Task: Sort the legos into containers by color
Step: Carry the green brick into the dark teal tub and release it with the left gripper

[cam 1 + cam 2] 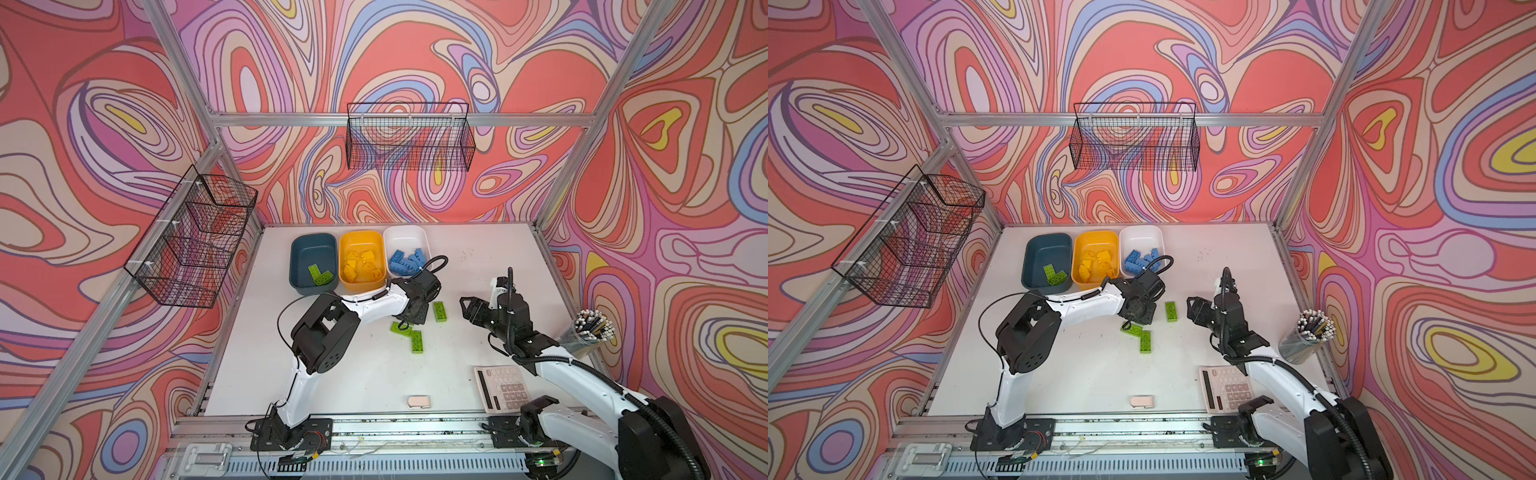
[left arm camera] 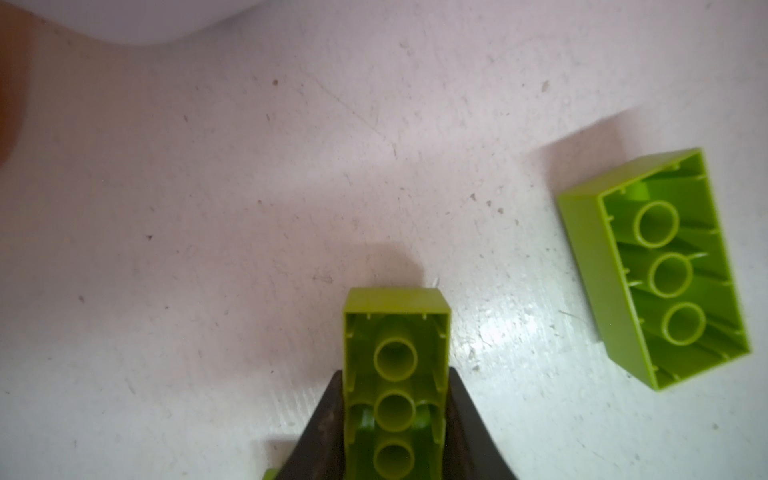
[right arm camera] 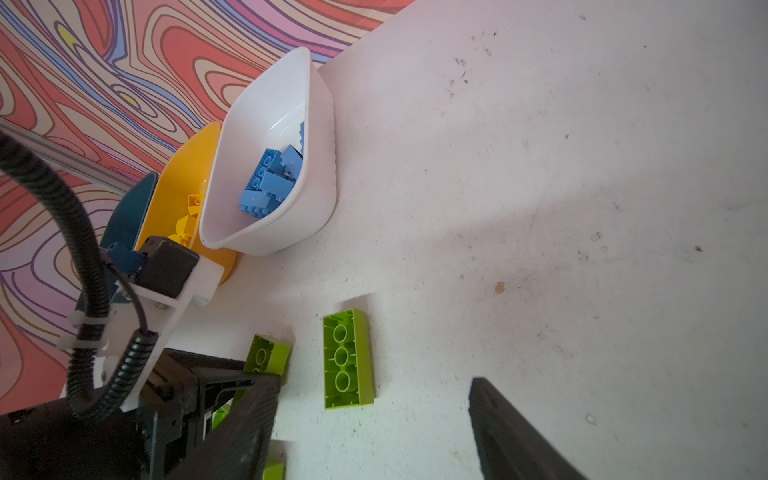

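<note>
**Operator:** Report jaw status.

**Technician:** The left gripper [image 2: 395,399] is clenched across the two long walls of one lime green brick [image 2: 395,328], with the brick's hollow underside facing the camera. The right gripper [image 1: 464,308] hangs released and holds nothing.

**Operator:** Where is the brick?

**Technician:** It is at the white table [image 1: 374,382], just right of centre in a top view. I cannot tell whether it is lifted. A second green brick [image 2: 656,270] lies near it. The likely destination is the teal tub [image 1: 311,249], leftmost in the row above centre, which holds two green bricks [image 1: 321,275].

**Operator:** Handling notes?

**Technician:** The brick is judged light, rigid and not fragile. Its walls are smooth, so grip across the narrow width at mid-length. A hold near one end may pivot or slip.
</note>
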You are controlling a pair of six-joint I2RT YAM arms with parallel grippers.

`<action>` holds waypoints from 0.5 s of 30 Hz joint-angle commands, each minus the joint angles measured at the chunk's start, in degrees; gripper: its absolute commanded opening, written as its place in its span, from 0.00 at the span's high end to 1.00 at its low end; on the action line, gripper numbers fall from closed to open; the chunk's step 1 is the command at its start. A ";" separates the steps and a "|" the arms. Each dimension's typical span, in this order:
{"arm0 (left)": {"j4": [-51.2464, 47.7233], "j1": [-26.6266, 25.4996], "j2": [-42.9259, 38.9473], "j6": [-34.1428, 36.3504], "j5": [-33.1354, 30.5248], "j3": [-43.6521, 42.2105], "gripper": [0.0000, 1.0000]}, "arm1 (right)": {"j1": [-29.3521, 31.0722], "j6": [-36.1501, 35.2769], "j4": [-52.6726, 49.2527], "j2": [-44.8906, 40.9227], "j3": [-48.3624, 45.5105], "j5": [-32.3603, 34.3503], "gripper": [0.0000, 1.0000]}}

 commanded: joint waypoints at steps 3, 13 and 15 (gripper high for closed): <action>-2.26 -0.50 -4.46 -0.47 -2.17 0.79 0.74 | -0.29 0.57 0.94 -0.59 -0.73 1.15 0.23; -7.27 3.82 -13.85 3.83 -3.41 2.79 0.73 | -0.35 0.42 1.20 0.62 -0.67 1.46 0.23; -7.92 6.63 -15.80 4.62 -2.99 2.60 0.73 | -0.35 0.33 1.18 0.90 -0.58 1.30 0.23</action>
